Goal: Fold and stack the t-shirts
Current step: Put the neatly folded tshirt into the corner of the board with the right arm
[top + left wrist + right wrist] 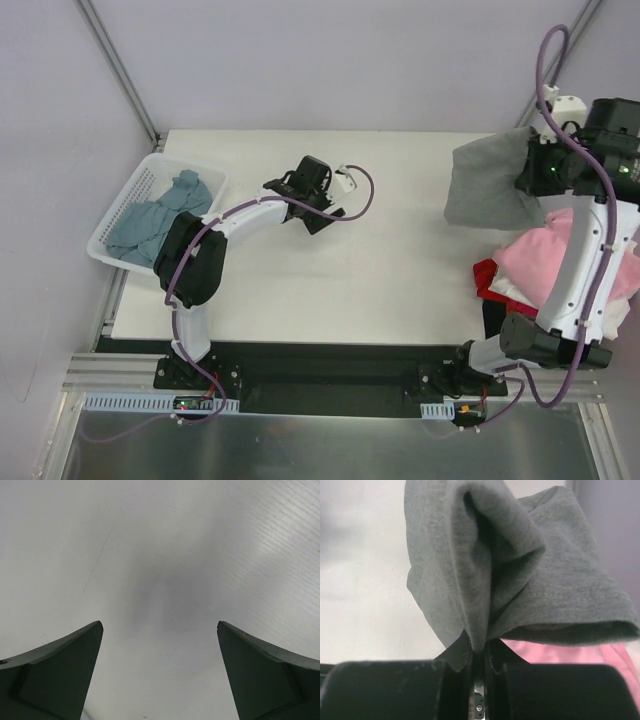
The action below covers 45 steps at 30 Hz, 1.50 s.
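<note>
No readable text, labels or numbers anywhere.

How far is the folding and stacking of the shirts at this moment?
Done: the pink shirt, red shirt and white shirt lie folded and stacked at the right edge. In hand: the right gripper is shut on the grey shirt; the left gripper is open over bare table. Remaining: the blue shirt lies crumpled in the basket.
</note>
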Each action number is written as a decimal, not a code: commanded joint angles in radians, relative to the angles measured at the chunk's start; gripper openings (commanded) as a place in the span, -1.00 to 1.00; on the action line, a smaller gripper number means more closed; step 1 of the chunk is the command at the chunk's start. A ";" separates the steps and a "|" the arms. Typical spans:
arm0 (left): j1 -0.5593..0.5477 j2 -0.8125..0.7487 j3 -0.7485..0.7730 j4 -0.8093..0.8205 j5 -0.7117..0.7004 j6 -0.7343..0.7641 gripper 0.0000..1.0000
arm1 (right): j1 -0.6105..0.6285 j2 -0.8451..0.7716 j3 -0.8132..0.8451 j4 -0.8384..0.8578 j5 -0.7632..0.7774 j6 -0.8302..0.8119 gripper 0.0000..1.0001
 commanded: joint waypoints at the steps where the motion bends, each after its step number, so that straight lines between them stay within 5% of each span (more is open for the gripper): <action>1: 0.005 -0.054 -0.025 0.018 0.019 -0.012 0.98 | -0.136 -0.087 0.025 -0.073 -0.034 -0.069 -0.99; 18: 0.004 -0.101 -0.090 0.022 -0.003 -0.009 0.99 | -0.719 -0.309 -0.234 -0.098 -0.274 -0.359 -0.99; 26: 0.005 -0.106 -0.097 0.022 0.019 -0.012 0.99 | -0.980 -0.263 -0.385 -0.089 -0.372 -0.511 -0.99; 34: 0.004 -0.106 -0.108 0.021 0.020 -0.012 0.99 | -1.006 -0.182 -0.474 0.071 -0.283 -0.490 -0.99; 36: 0.005 -0.103 -0.108 0.021 0.023 -0.012 0.99 | -1.006 -0.179 -0.477 0.079 -0.283 -0.485 -0.80; 37: 0.004 -0.100 -0.106 0.021 0.023 -0.014 0.99 | -1.006 -0.183 -0.475 0.089 -0.281 -0.479 -0.38; 40: 0.004 -0.098 -0.103 0.021 0.025 -0.014 0.99 | -1.006 -0.208 -0.478 0.109 -0.291 -0.462 0.13; 43: 0.004 -0.094 -0.102 0.022 0.025 -0.014 0.99 | -1.005 -0.232 -0.451 0.105 -0.306 -0.447 0.52; 45: 0.004 -0.095 -0.103 0.022 0.017 -0.011 0.98 | -1.002 -0.259 -0.428 0.097 -0.314 -0.439 0.57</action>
